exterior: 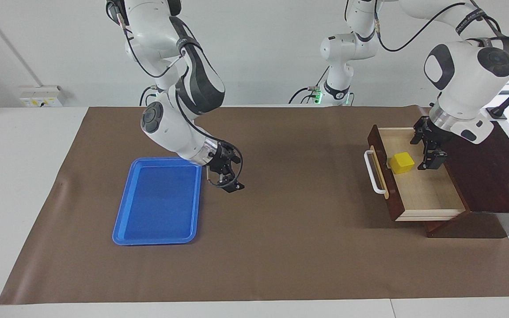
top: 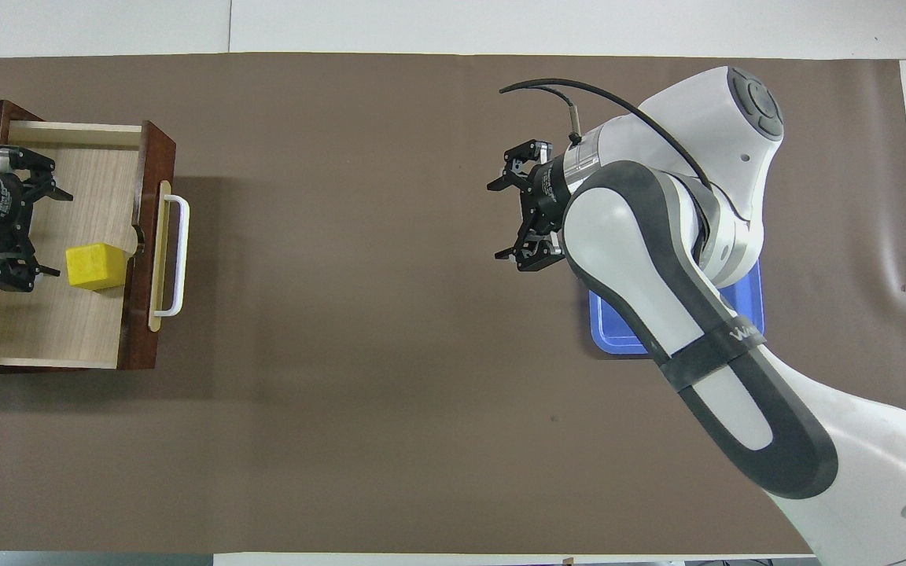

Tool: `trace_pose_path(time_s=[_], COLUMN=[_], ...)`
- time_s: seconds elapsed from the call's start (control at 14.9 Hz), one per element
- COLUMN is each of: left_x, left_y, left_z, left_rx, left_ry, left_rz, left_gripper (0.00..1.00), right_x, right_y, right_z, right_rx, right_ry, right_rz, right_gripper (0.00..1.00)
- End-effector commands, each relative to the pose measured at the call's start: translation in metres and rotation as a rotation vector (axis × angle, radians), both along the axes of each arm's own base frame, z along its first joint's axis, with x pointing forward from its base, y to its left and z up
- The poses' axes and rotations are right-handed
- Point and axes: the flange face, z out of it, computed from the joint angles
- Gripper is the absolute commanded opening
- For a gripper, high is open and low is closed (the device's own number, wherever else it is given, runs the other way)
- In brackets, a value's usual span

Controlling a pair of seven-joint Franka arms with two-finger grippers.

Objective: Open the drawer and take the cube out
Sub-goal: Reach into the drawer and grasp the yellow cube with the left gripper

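Note:
The drawer (exterior: 427,194) is pulled open from its dark wooden cabinet (exterior: 488,176) at the left arm's end of the table, white bar handle (exterior: 371,173) facing the table's middle. The yellow cube (exterior: 401,162) sits on the pale drawer floor just inside the drawer front. My left gripper (exterior: 427,149) is open over the drawer's interior, beside the cube on the cabinet side, not touching it. The overhead view shows the drawer (top: 60,322), the cube (top: 95,266) and the left gripper (top: 46,232). My right gripper (exterior: 232,174) is open and empty above the mat beside the tray.
A blue plastic tray (exterior: 157,203) lies empty on the brown mat (exterior: 281,247) toward the right arm's end. In the overhead view the right arm covers most of the tray (top: 618,334). The right gripper (top: 500,222) is over bare mat.

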Motion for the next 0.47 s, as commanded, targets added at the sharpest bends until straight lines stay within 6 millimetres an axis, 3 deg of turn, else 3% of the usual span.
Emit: trace_pose_path(time_s=[0.0,0.4], left_x=[-0.022,-0.034], left_y=[0.0,0.029], left_z=[-0.024,-0.043], left_rx=[0.034,0.032], left_ry=[-0.007,-0.045], left_rz=[0.145,0.26], left_gripper=[1.0,1.0], right_x=[-0.003,-0.005], right_y=[0.005,0.004], right_z=[-0.007,-0.01], right_rx=[0.003,0.0], right_ry=[-0.027,-0.021], right_rz=[0.026,0.029], right_gripper=[0.99,0.99])
